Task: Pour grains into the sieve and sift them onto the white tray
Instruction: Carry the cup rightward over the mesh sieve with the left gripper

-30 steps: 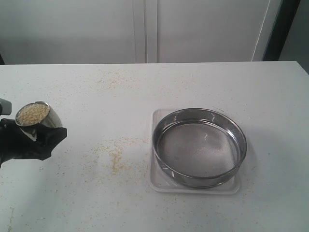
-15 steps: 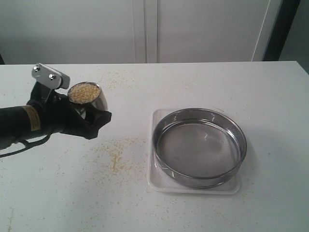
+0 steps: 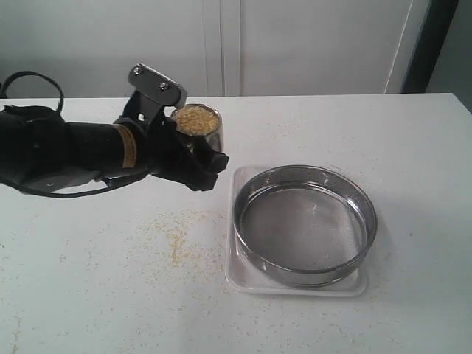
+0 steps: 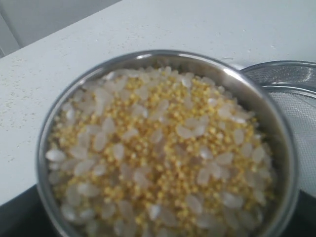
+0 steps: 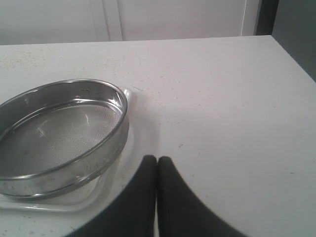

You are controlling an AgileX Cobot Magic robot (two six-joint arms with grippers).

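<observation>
grains [image 4: 163, 148]: mixed yellow and whitish, filling the steel cup [image 3: 200, 127] nearly to its rim. your left gripper [image 3: 198, 153]: clenched on the cup, holding it upright above the table [image 3: 413, 140], just left of the sieve [image 3: 304, 171] and not over it. sieve: seated on the white tray [image 3: 247, 284]. your right gripper [image 5: 157, 168]: fingers pressed together, raised above the table beside the tray. stray grains [image 3: 175, 243]: scattered on the table left of the tray.

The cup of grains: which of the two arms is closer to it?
Left. The left gripper holds the cup itself; the right gripper, shut, is over by the sieve, away from the cup.
</observation>
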